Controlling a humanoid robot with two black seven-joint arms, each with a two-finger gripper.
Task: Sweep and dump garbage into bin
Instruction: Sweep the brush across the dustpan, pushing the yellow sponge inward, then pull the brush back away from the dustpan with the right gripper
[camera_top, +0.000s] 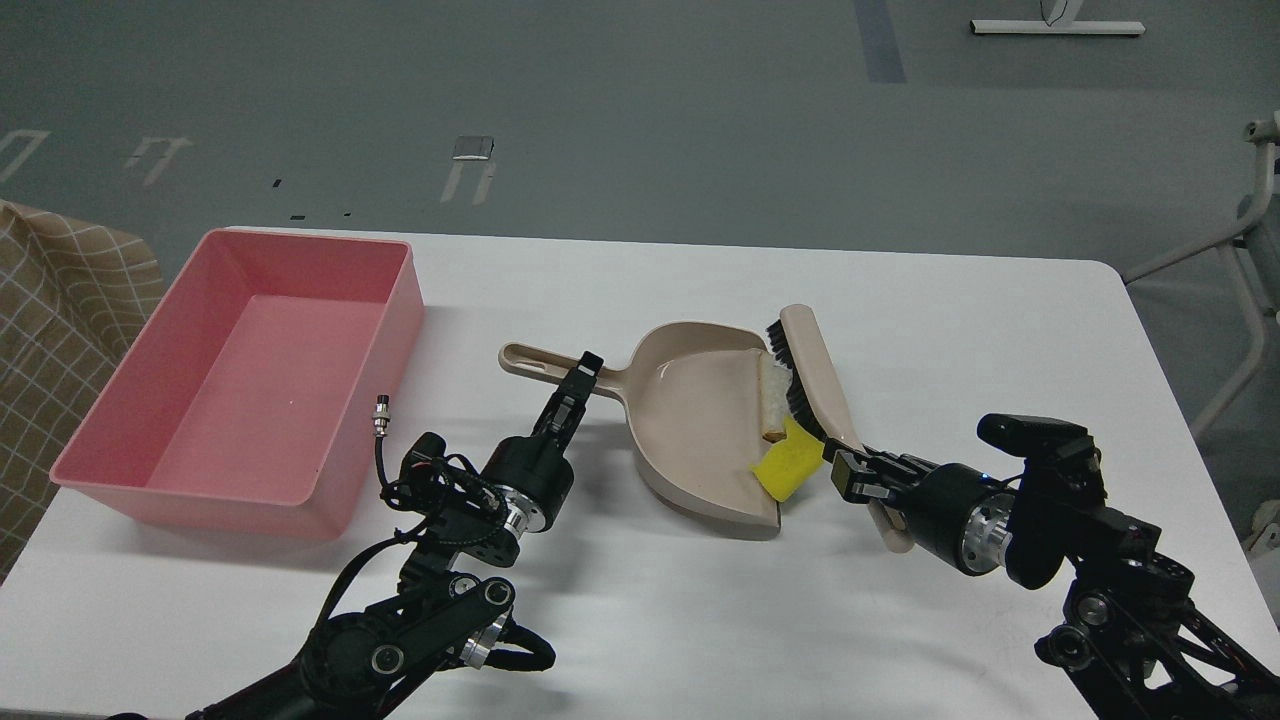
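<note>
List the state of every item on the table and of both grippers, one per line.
Pink plastic tub: empty, upright.
Beige dustpan: flat on table, handle gripped.
White bread wedge: on the dustpan lip, against the bristles.
Yellow spongy chunk: half on the lip.
Beige brush: bristles against both scraps.
Left gripper: shut on dustpan handle.
Right gripper: shut on brush handle.

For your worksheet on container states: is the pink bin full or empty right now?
Empty: the pink bin shows only its bare pink floor.

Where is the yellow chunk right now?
In the head view, the yellow chunk lies right of centre on the table, at the near corner of the dustpan mouth, just below the bread, with the brush against it.
</note>
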